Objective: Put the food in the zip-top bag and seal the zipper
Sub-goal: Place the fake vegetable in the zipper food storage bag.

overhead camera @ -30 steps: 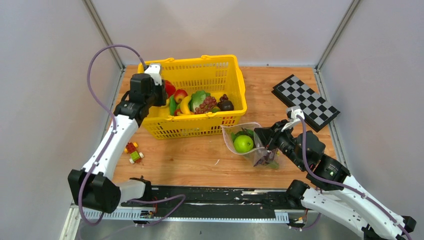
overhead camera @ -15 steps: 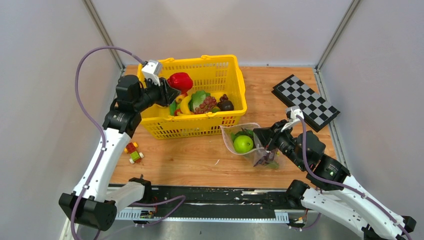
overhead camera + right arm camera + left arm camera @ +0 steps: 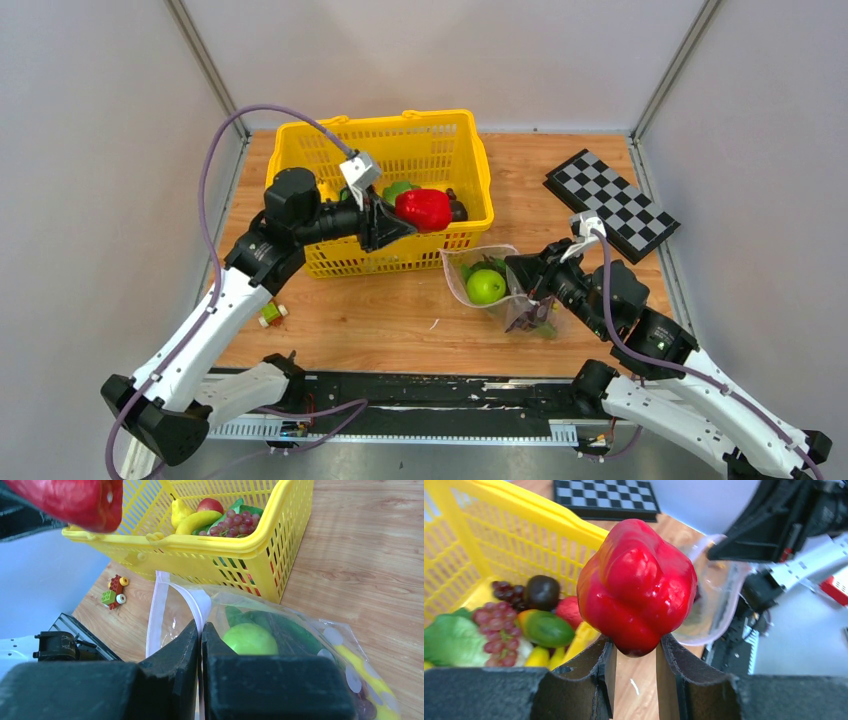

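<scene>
My left gripper [image 3: 392,219] is shut on a red toy bell pepper [image 3: 423,209] and holds it in the air over the basket's right front corner, left of the bag; in the left wrist view the pepper [image 3: 638,586] sits between the fingers [image 3: 676,665]. The clear zip-top bag [image 3: 495,285] stands open on the table with a green apple [image 3: 487,287] and greens inside. My right gripper [image 3: 200,630] is shut on the bag's pale zipper strip [image 3: 196,602], holding the mouth open. More food [image 3: 220,517] lies in the yellow basket [image 3: 470,150].
A black-and-white checkerboard [image 3: 610,204] lies at the back right. A small toy-brick car [image 3: 271,313] sits on the table at the left, half hidden by my left arm. Grey walls close in the table on three sides.
My left gripper lifted the red pepper out of the basket's left side and carried it right, toward the bag. The right gripper and bag have stayed put.
</scene>
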Tool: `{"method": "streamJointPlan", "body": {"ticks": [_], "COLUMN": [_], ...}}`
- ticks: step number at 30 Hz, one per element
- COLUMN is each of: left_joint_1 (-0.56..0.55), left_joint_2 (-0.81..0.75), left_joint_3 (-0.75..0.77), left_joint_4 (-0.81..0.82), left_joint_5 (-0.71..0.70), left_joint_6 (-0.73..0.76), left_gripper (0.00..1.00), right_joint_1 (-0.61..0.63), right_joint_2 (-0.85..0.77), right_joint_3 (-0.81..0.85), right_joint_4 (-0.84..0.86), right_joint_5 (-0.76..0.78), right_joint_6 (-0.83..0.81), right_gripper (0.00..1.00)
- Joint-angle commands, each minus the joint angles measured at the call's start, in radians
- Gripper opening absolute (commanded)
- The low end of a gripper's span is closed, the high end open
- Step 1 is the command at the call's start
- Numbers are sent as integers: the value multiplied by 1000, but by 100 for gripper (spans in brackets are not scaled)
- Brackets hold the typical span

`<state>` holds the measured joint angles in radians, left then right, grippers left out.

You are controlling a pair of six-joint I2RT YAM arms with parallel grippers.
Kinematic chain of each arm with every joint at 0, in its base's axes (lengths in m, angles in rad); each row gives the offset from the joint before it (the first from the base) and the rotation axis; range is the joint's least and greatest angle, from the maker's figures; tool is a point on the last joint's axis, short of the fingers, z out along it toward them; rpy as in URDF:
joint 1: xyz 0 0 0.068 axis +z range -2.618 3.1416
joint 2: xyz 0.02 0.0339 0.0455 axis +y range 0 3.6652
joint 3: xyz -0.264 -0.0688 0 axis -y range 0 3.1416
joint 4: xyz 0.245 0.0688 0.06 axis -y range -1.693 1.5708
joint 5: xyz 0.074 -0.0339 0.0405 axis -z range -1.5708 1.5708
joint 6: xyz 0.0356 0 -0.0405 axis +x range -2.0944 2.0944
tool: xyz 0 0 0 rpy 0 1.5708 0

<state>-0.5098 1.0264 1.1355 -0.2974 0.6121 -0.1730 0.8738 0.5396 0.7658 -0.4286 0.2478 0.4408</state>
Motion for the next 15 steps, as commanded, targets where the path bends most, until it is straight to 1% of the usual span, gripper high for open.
{"method": "streamJointPlan", "body": {"ticks": [1,4,7,11,15], "left_joint_1": [-51,-130,-198,-260,-286], "left_joint_2": [0,17,43,83,125], "left_joint_3": [-23,-28,-34,-36,-30], "left_joint_4": [10,-4,-22,-32,-20], "left_joint_5": [138,191,182,122,36], "left_joint_6": [63,110,143,159,159], "left_gripper": [4,5,4,5,5], "right_joint_1": [5,5,5,5,5], "right_joint_2": [-12,-10,1,14,11], "right_joint_3": [7,9,13,17,17], "right_joint_4": [63,65,71,73,75], "right_joint_5": [5,8,4,2,-1], "right_joint_6": [15,14,12,9,9], "right_gripper": [7,7,7,6,7]}}
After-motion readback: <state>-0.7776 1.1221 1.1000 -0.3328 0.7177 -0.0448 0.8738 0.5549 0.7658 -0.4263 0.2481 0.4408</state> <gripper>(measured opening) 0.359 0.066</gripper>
